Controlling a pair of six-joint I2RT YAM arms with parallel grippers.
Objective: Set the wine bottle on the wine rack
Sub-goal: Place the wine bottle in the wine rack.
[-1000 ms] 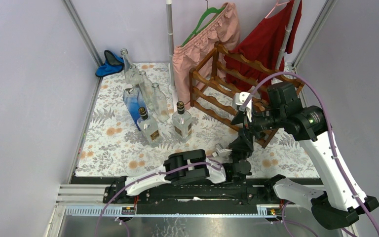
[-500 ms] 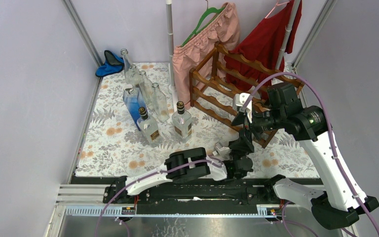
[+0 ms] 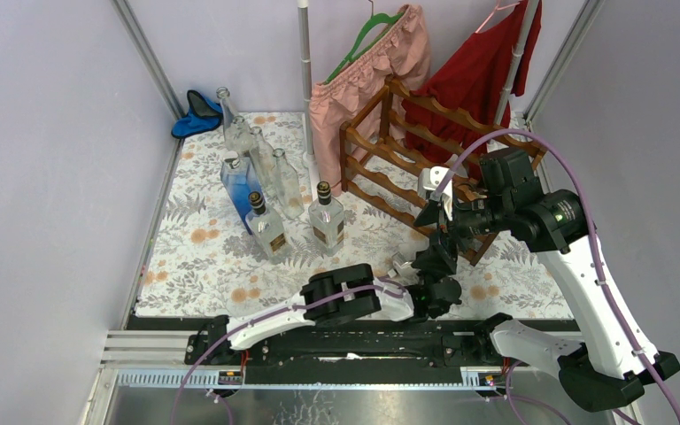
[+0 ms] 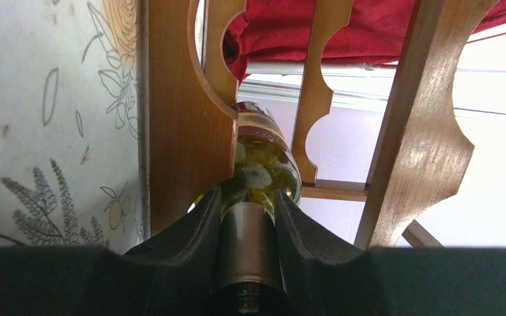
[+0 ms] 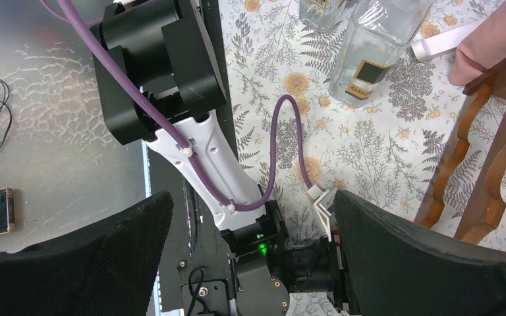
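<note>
Left arm (image 3: 270, 323) lies low, reaching rightward, left claw (image 4: 247, 207) clamped round the neck of the wine bottle (image 4: 263, 161); right arm (image 3: 589, 266) arches high above it, right claw (image 5: 252, 201) spread wide, facing down

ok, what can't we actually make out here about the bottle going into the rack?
- Left wrist: the wine bottle, held by the left gripper, has its far end behind a wine rack rail. Seated or not, cannot tell.
- Right wrist: bottle not in view. The right gripper blocks both lower corners, and the bottom edge cuts off the left gripper.
- Top external: bottle hidden under the two grippers.
</note>
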